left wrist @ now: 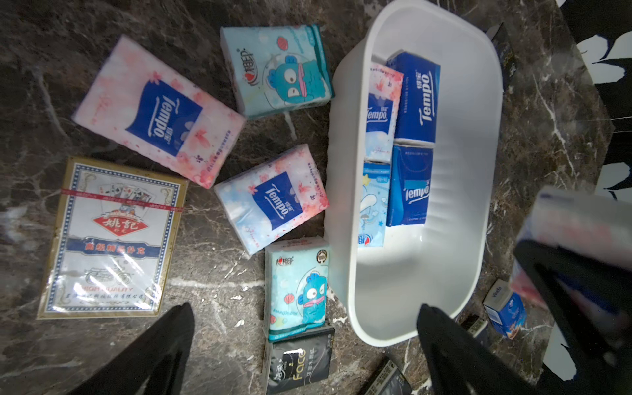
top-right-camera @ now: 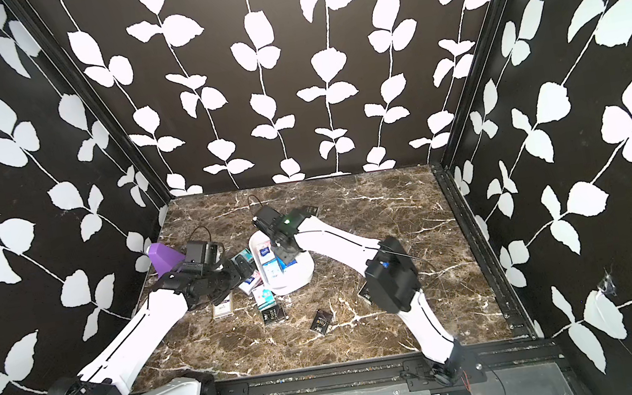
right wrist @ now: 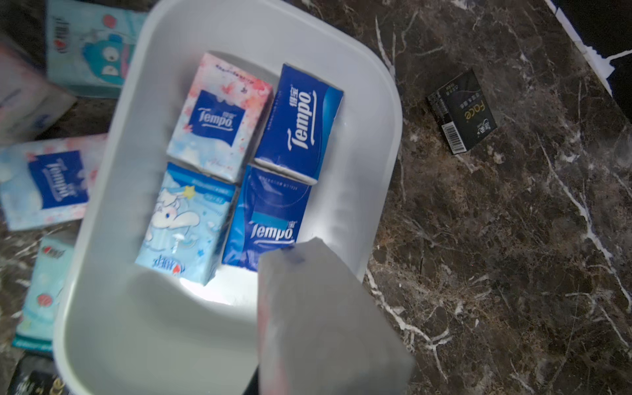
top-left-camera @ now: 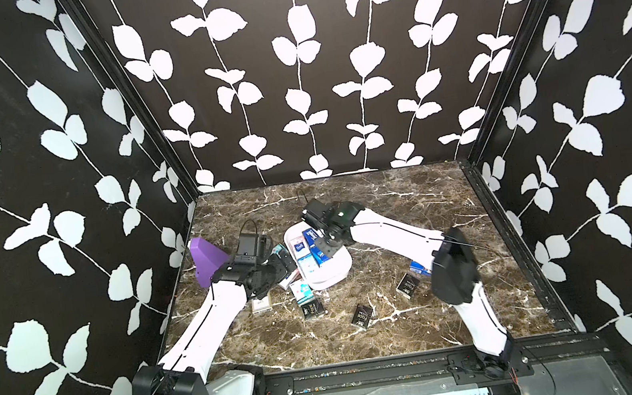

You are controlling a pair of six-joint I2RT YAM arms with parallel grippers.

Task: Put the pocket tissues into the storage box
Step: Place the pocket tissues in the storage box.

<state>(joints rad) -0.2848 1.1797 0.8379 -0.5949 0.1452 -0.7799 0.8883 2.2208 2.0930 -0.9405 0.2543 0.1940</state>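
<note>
Four packs: crowd one end of the box.
Right gripper: pinching fifth pack; could tip off box edge.
Left gripper: spread wide, empty.

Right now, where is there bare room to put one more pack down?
In the storage box, the floor between the four packs and the near end wall is bare. On the table, the marble between the box and the black pack is free. Crowded: the box's other side, loose packs and a card deck close together.
</note>
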